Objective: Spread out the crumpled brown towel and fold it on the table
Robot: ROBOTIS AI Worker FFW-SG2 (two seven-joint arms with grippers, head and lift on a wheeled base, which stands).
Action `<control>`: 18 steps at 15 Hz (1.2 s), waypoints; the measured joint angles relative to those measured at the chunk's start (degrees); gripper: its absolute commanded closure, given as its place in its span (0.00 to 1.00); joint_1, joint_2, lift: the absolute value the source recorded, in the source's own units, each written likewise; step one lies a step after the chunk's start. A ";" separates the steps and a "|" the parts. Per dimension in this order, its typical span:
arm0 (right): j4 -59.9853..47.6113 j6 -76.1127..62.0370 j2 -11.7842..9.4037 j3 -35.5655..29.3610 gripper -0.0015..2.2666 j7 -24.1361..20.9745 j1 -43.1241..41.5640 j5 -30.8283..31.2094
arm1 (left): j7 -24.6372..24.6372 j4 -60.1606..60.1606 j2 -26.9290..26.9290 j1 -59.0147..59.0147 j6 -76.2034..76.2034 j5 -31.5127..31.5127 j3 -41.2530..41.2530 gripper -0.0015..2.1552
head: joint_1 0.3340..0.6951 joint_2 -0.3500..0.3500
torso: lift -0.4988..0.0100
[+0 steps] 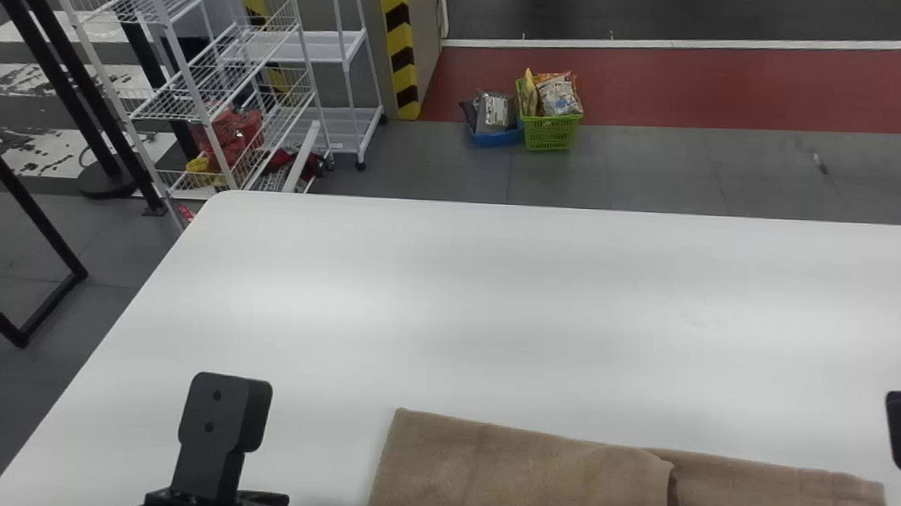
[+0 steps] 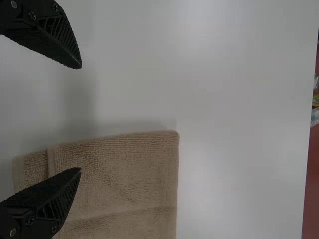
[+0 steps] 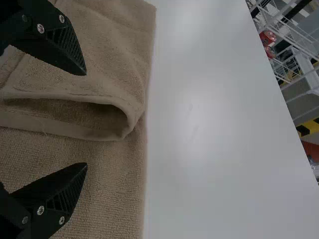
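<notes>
Starting on the left, and here's the left gripper (image 2: 80, 118), fingers spread wide, nothing between them. One finger is over bare table (image 1: 494, 308), the other over the towel's edge. That straddle looks useful: bring the fingers down and together and they could pinch that side.

Now the towel (image 1: 517, 476) itself, lying flat along the near side of the table, between the two arms! Its left part is doubled over, the layers nearly lined up at the outer edge, presumably to make a neat strip. The flap stops partway across, and its end bulges, lip raised, over the lower layer, so this fold wants pressing or tugging flat.

Over to the right, the lower layer runs on past the flap, and there's the right gripper (image 3: 85, 119), also spread wide and gripping nothing. One finger is over the flap, the other over the lower layer, the raised lip between; a good spot for pinching that lip. The danger, I'd say, is catching both layers and dragging the fold crooked.
</notes>
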 measured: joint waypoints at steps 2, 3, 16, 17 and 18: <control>0.06 0.00 0.00 0.41 0.09 -0.75 -0.41 0.09 | -0.31 0.07 0.02 0.00 0.00 0.00 0.07 0.04 | 1.00 0.71 | 0.73; 0.12 0.00 0.00 0.71 0.09 -1.04 -0.53 0.17 | -0.42 0.16 0.00 0.00 0.00 0.00 0.08 0.04 | 1.00 0.71 | 0.73; 4.31 0.00 0.00 7.05 0.15 -4.08 -1.26 1.77 | -1.16 0.30 -0.14 0.34 0.00 0.08 0.53 0.04 | 1.00 0.80 | 0.73; 4.55 0.00 0.00 7.37 0.21 -4.14 -1.45 1.81 | -1.16 0.29 -0.14 0.35 0.00 0.09 0.52 0.04 | 1.00 0.81 | 0.73; 4.85 0.00 0.00 7.56 0.22 -4.15 -1.67 1.82 | -1.16 0.28 -0.14 0.39 0.00 0.09 0.52 0.04 | 1.00 0.81 | 0.73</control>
